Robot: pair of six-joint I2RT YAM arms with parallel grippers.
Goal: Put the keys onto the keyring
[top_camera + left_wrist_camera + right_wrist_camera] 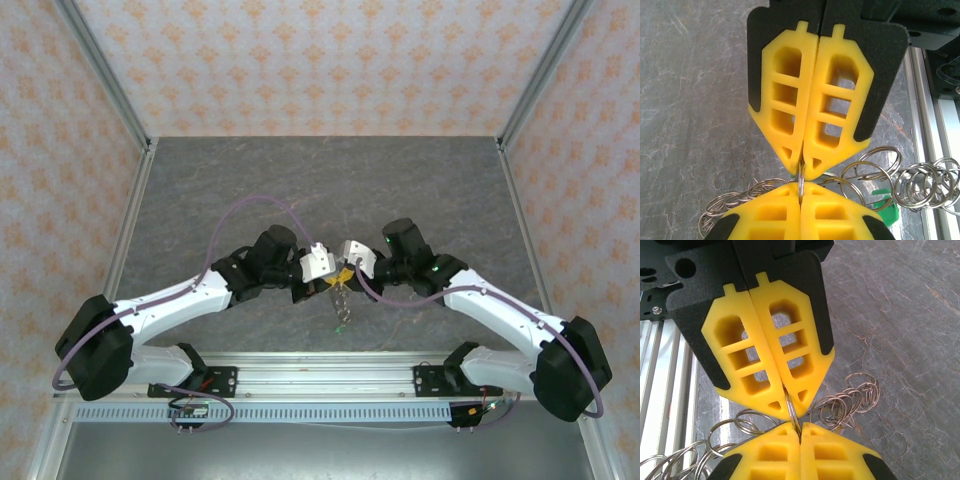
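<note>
I saw two claws tip to tip, left claw [801,196] and right claw [800,436] each clamped on one keyring [791,409]. Below them dangled tangled small rings [925,187], too many to count, and one green key tag [886,211].

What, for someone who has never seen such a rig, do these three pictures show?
Two robot arms are bolted at the near edge of a grey table. One picture looks down from above. The other two come from a camera on each wrist, so the big yellow shapes are gripper fingers. The left gripper and right gripper meet tip to tip, both shut on one thin keyring between them. More linked metal rings and a green tag bunch around it.
</note>
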